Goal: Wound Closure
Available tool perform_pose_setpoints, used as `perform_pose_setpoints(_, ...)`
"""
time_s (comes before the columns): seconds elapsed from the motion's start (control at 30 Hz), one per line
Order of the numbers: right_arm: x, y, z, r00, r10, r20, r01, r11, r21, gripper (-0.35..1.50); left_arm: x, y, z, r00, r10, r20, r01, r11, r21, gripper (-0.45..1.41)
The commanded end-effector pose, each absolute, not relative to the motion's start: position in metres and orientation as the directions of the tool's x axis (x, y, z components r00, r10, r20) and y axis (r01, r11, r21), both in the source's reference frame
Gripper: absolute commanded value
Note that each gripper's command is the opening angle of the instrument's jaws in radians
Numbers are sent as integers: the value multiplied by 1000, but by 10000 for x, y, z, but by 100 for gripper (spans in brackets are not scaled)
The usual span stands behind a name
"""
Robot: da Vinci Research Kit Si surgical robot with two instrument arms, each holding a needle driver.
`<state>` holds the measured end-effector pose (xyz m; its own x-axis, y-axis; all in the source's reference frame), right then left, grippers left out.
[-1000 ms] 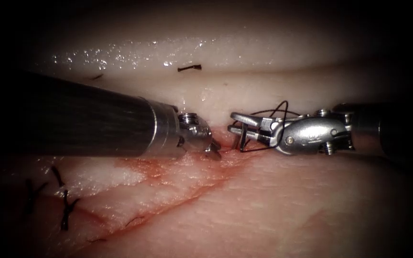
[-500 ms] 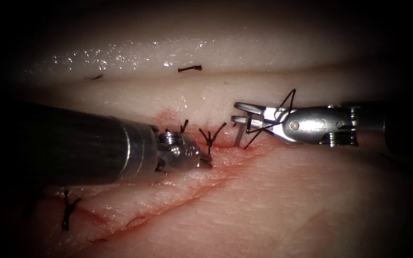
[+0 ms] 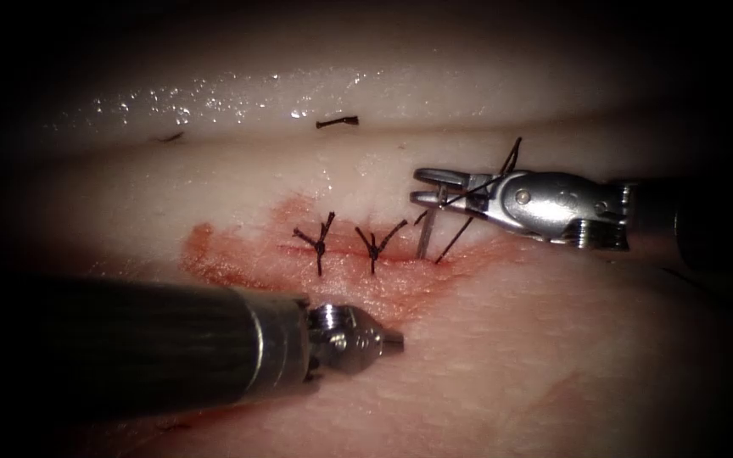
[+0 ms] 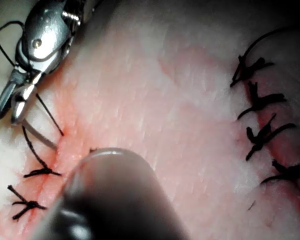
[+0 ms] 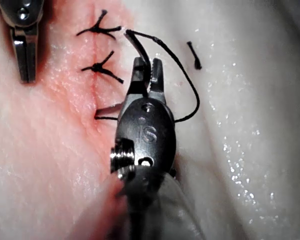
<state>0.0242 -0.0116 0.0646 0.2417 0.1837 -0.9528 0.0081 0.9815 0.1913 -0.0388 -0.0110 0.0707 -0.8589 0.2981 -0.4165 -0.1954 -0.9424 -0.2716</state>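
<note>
My right tool [image 3: 416, 187] hovers just above the right end of the cut, jaws shut on the upper part of the needle [image 3: 426, 233]. The needle stands nearly upright, its lower end still in the tissue [image 3: 553, 356]. Dark thread [image 3: 511, 161] loops around these jaws and runs down into the tissue beside the needle. The same needle [image 5: 109, 110] and thread [image 5: 190, 95] appear in the right wrist view. My left tool [image 3: 396, 339] lies below the cut, jaws shut and holding nothing. The left wrist view shows the right tool [image 4: 7, 107] gripping the needle [image 4: 37, 136].
Two knotted stitches [image 3: 320, 242] [image 3: 373, 246] sit on the cut left of the needle, amid red fluid [image 3: 214, 254]. A cut end of thread [image 3: 337, 121] lies on the tissue farther back. Another row of stitches [image 4: 260, 100] shows in the left wrist view.
My left tool has moved down and slightly right, away from the cut, uncovering the two stitches. The right tool has risen, drawing more of the needle out of the tissue.
</note>
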Motion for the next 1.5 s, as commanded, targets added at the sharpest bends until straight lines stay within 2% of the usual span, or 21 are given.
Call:
perform_pose_setpoints(0.03, 251, -111, 650, 242, 183, -953, 10, 982, 191, -35, -398, -108, 718, -855, 300, -422, -196, -942, -272, 4)
perform_pose_setpoints(1.0, 256, -90, 647, 254, 276, -927, 21, 956, 291, -35, -391, -117, 757, -853, 277, -442, -173, -949, -262, 2)
perform_pose_setpoints(1.5, 268, -90, 649, 272, 441, -855, -12, 890, 455, -35, -386, -116, 764, -854, 265, -448, -160, -953, -258, 2)
